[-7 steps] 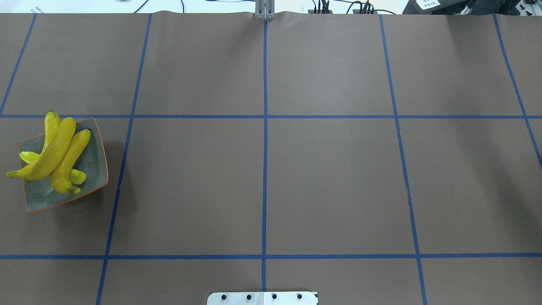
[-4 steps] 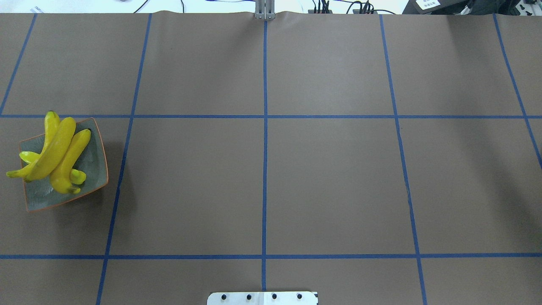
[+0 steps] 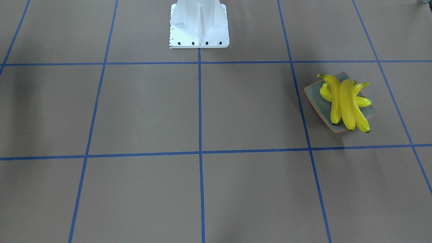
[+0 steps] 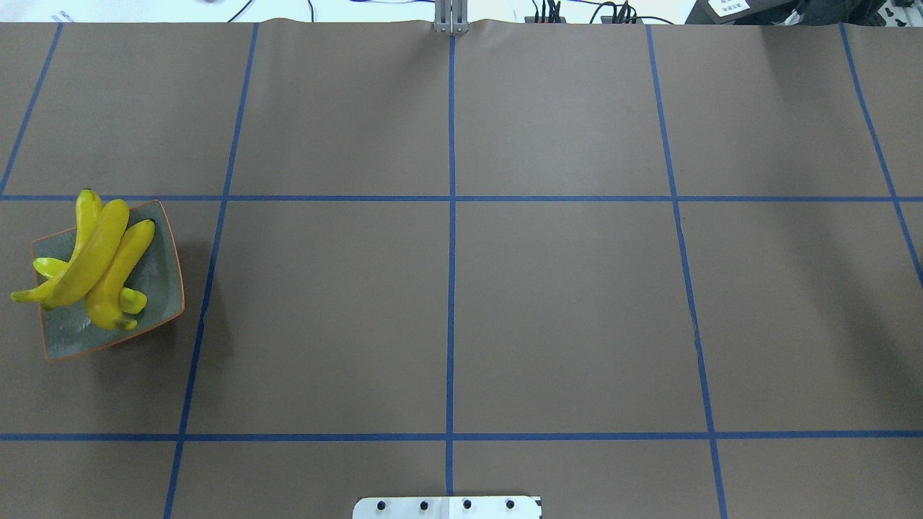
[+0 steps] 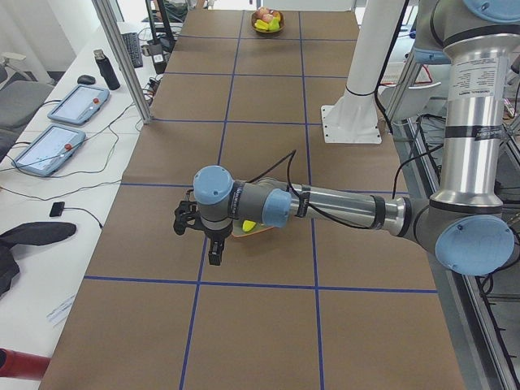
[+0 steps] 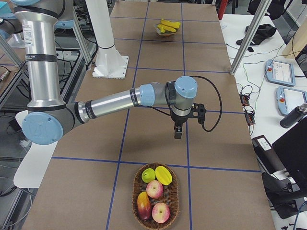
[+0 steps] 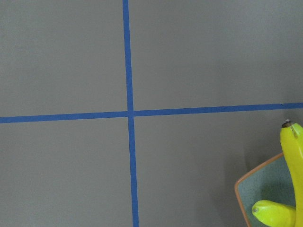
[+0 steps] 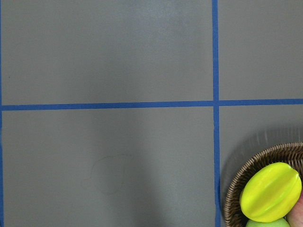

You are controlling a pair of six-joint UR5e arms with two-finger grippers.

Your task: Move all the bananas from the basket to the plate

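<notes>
Several yellow bananas (image 4: pixel 97 259) (image 3: pixel 346 101) lie piled on the grey-green plate (image 4: pixel 162 288) (image 3: pixel 319 98) at the table's left end. The wicker basket (image 6: pixel 139 211) (image 8: pixel 236 189) at the right end holds a starfruit, apples and other fruit; I see no banana in it. My left gripper (image 5: pixel 215 253) hangs over the table just beside the plate, whose corner and two banana tips (image 7: pixel 293 151) show in the left wrist view. My right gripper (image 6: pixel 178 132) hangs a little short of the basket. I cannot tell whether either gripper is open or shut.
The white robot pedestal (image 3: pixel 199 23) stands at the table's middle edge. Brown paper with blue tape lines covers the table. A side bench with tablets (image 5: pixel 49 146), cables and aluminium posts (image 5: pixel 122 57) runs along the far side.
</notes>
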